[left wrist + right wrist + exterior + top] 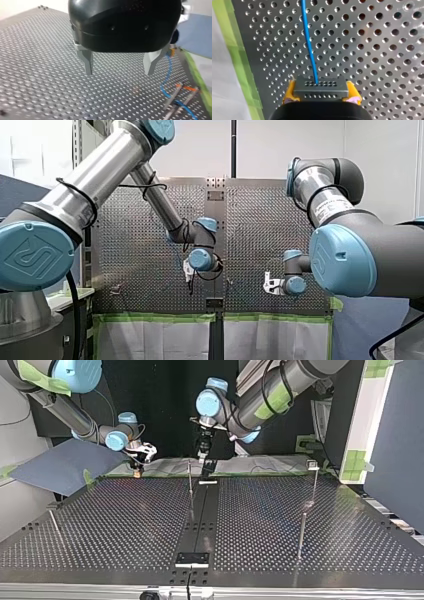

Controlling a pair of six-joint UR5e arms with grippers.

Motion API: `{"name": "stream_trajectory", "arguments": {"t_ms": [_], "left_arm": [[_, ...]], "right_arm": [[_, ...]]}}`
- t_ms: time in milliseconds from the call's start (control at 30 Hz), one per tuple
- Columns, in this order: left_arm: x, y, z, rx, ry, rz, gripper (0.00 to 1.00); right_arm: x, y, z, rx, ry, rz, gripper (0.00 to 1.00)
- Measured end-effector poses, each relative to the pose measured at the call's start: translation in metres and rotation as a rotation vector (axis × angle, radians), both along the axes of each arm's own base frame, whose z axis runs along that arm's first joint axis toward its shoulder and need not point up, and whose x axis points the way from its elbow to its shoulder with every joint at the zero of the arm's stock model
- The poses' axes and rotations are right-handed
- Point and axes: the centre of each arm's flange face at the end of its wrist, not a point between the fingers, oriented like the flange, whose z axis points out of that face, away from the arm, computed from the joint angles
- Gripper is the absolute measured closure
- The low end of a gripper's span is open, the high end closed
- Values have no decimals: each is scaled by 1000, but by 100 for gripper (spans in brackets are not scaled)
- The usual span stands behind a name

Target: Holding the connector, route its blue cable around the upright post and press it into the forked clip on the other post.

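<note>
Connector point(321, 87) of dark grey plastic, rectangular, sits clamped between the yellow pads of our right gripper point(321, 93), over the perforated metal bench point(374, 50). Its thin blue cable point(309, 45) runs straight ahead. Our left gripper point(119, 66) hangs open, empty. We judge routing is just starting: next, carry the connector around the upright post point(190, 479), cable taut.

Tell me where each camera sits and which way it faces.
Front: behind the arms, looking over the table; my left arm and my right arm show.
Top: across the table, facing both arms.
Left wrist: over the table; left fingers open.
Right wrist: right fingers shut on the connector.
Both wrist views share the blue cable.
</note>
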Motion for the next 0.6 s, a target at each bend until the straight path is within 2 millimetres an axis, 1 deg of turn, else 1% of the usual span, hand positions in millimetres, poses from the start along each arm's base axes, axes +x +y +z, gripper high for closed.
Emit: {"name": "stream_trajectory", "arguments": {"t_ms": [200,600], "left_arm": [[-16,13,16,-9,-13,2,0],[-50,38,41,-6,-24,0,0]], "right_arm": [[-1,0,0,3,1,-2,100],[-3,-1,0,2,1,-4,100]]}}
